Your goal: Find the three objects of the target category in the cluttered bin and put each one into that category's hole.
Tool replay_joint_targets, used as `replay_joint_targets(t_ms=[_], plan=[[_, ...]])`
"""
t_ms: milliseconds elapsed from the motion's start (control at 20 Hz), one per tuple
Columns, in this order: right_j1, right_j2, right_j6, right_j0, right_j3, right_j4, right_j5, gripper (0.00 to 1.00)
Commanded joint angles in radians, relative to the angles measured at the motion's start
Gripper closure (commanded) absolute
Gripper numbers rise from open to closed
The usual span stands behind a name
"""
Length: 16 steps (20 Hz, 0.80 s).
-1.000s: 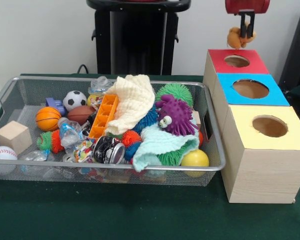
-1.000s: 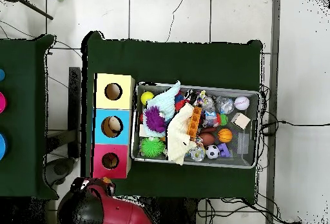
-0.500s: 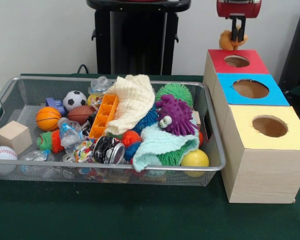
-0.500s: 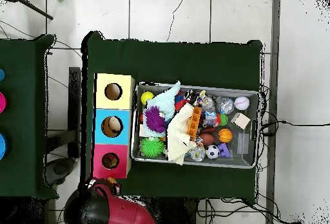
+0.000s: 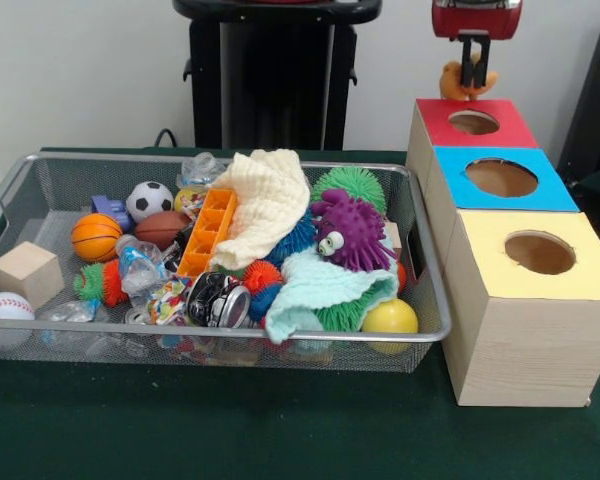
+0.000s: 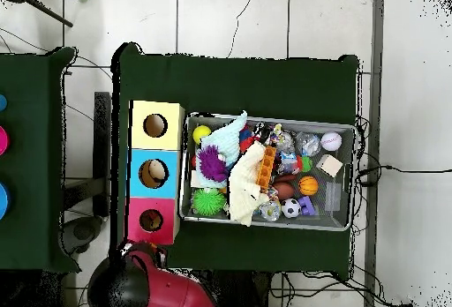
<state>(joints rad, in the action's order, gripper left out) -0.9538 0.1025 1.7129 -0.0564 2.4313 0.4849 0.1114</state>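
The black two-fingered gripper [image 5: 471,76] pinches a small orange plush toy [image 5: 458,82] in the air just behind the red-topped wooden box [image 5: 432,117] (its round hole [image 5: 474,122] open below), well apart from the cluttered wire mesh bin [image 5: 426,262].

Setting: a desk [image 5: 230,430] with dark green cover before a plain pale wall [image 5: 80,70]. From overhead, white floor tiles [image 6: 212,21] surround it; a second green-covered desk [image 6: 31,158] stands beside it.
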Motion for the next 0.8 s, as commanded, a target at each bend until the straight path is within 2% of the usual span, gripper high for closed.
replay_joint_targets(t_ms=[50,550,800], plan=[[0.008,-0.040,0.190,-0.027,-0.166,0.015,-0.020,1.00],[-0.003,-0.194,0.214,-0.139,-0.269,-0.001,0.168,1.00],[-0.015,-0.233,0.219,-0.161,-0.303,-0.022,0.238,1.00]])
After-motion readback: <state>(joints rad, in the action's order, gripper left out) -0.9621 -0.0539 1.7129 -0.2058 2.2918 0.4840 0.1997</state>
